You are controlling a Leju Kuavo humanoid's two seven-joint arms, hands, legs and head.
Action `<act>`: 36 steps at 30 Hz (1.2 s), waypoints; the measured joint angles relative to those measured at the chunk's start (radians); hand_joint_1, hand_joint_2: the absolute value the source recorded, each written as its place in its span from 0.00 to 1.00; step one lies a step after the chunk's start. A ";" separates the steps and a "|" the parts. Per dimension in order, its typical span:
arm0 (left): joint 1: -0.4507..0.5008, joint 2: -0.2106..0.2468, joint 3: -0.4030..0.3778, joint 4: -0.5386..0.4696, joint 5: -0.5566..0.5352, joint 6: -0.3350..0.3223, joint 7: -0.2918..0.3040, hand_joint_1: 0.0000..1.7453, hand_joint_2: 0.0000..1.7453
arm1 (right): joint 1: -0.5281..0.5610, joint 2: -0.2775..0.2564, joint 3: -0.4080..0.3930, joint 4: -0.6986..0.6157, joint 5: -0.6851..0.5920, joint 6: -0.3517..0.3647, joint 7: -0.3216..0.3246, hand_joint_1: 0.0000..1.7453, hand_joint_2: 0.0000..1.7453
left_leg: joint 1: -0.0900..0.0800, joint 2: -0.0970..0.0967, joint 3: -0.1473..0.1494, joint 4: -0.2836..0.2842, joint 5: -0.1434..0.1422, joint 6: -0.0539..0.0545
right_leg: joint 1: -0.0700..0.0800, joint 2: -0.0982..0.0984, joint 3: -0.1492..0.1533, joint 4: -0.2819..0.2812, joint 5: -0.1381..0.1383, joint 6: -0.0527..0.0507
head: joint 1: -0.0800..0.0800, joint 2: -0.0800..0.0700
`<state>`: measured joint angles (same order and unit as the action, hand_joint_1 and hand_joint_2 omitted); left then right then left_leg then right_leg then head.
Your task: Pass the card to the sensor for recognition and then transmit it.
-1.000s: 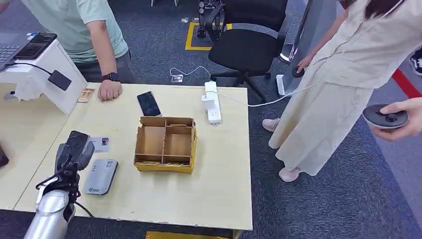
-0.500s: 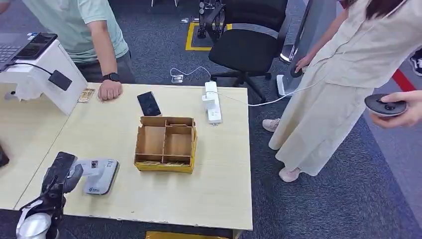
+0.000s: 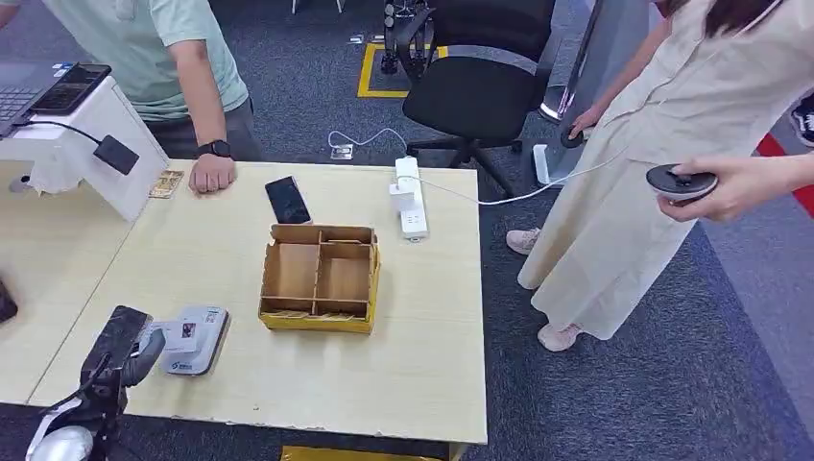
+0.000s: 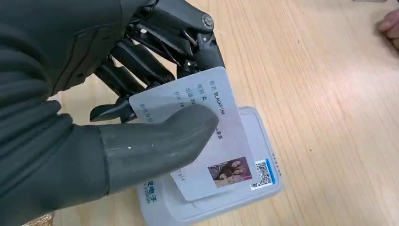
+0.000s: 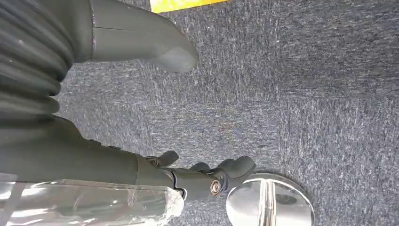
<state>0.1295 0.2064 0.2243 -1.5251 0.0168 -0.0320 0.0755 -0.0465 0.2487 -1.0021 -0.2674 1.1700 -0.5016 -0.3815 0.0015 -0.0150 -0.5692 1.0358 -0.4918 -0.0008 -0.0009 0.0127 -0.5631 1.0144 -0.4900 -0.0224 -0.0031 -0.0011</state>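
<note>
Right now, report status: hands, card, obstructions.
Left hand pinching card flat over sensor. Right hand hanging, open, empty. Nothing blocking; wooden box beside.

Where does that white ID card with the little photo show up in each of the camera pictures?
Head view: the white photo ID card lies over the grey sensor box, near the table's front left, held by the left hand.
Left wrist view: card mid-picture, pinched by the left hand.
Right wrist view: not in it.
Shared landmark: the grey sensor box.

The left hand (image 4: 141, 108) had a grey ribbed cover, thick grey thumb and dark screwed fingers; the arm (image 3: 62, 444) was silver.
</note>
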 joint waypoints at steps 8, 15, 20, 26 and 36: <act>-0.024 -0.012 -0.058 0.010 -0.113 -0.018 0.031 1.00 1.00 | -0.010 0.000 -0.006 -0.001 -0.023 0.002 -0.003 0.00 1.00 | 0.000 0.000 0.000 0.000 0.000 0.000 | 0.000 0.000 0.000 0.000 0.000 0.000 | 0.000 0.000; -0.120 -0.011 -0.124 0.090 -0.189 0.037 0.059 1.00 1.00 | -0.015 0.000 -0.006 -0.002 -0.030 0.002 0.004 0.00 1.00 | 0.000 0.000 0.000 0.000 0.000 0.000 | 0.000 0.000 0.000 0.000 0.001 0.000 | 0.000 0.000; -0.168 -0.011 -0.136 0.131 -0.200 0.055 0.061 1.00 1.00 | -0.016 0.000 -0.006 -0.002 -0.035 0.002 0.005 0.00 1.00 | 0.000 0.000 0.000 0.000 0.000 0.000 | 0.000 0.000 0.000 0.000 0.001 0.000 | 0.000 0.000; -0.190 -0.010 -0.142 0.153 -0.195 0.060 0.061 1.00 1.00 | -0.016 0.000 -0.006 -0.002 -0.043 0.002 0.005 0.00 1.00 | 0.000 0.000 0.000 0.000 0.000 0.000 | 0.000 0.000 0.000 0.000 0.001 0.000 | 0.000 0.000; -0.163 0.028 -0.122 0.128 -0.063 0.050 0.045 1.00 1.00 | -0.015 -0.001 -0.022 -0.010 -0.097 0.016 -0.009 0.00 1.00 | 0.000 0.000 0.000 0.000 0.000 0.000 | 0.000 0.001 0.000 0.000 0.001 0.000 | 0.000 0.000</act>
<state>-0.0334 0.2342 0.1019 -1.3974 -0.0461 0.0183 0.1202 -0.0612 0.2480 -1.0243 -0.2773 1.0735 -0.4852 -0.3903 0.0016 -0.0145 -0.5691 1.0359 -0.4914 -0.0005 -0.0008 0.0134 -0.5633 1.0144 -0.4894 -0.0227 -0.0034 -0.0011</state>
